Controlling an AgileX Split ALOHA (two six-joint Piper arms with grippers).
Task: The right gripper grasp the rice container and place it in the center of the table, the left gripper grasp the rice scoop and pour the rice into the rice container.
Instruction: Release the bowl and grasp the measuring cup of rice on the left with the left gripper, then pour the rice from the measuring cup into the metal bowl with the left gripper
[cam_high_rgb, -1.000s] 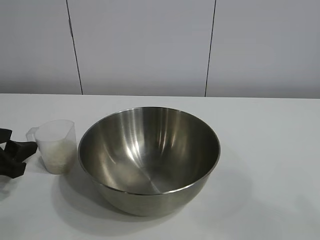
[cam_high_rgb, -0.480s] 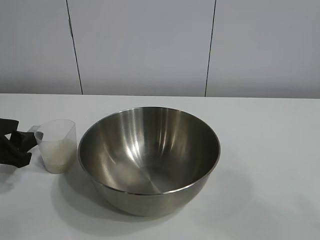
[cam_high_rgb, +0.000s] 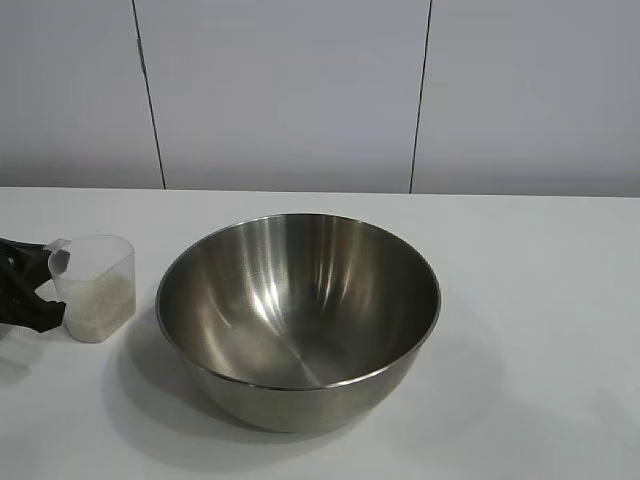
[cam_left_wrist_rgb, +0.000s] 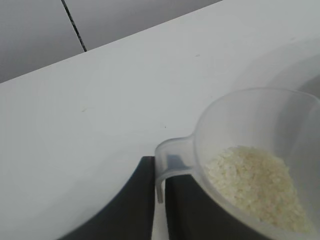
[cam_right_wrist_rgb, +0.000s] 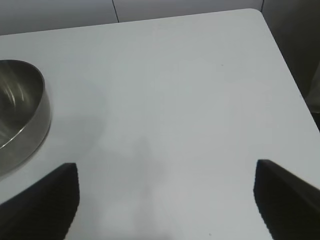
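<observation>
The large round stainless-steel rice container stood empty near the middle of the plain white table, so the rice had yet to be poured in. Just beside the container, on the side of the left arm, sat the small clear plastic rice scoop, upright and holding a low heap of white rice.

Over the last second the black two-fingered left gripper had closed: a second ago its fingers stood apart next to the scoop, and now they were pinched on the scoop's small side handle. The scoop had also slid a little away from the container. With the grasp apparently made, lifting and tipping the scoop over the container was what remained.

The right gripper hung well clear of the container, fingers spread wide and holding nothing.
</observation>
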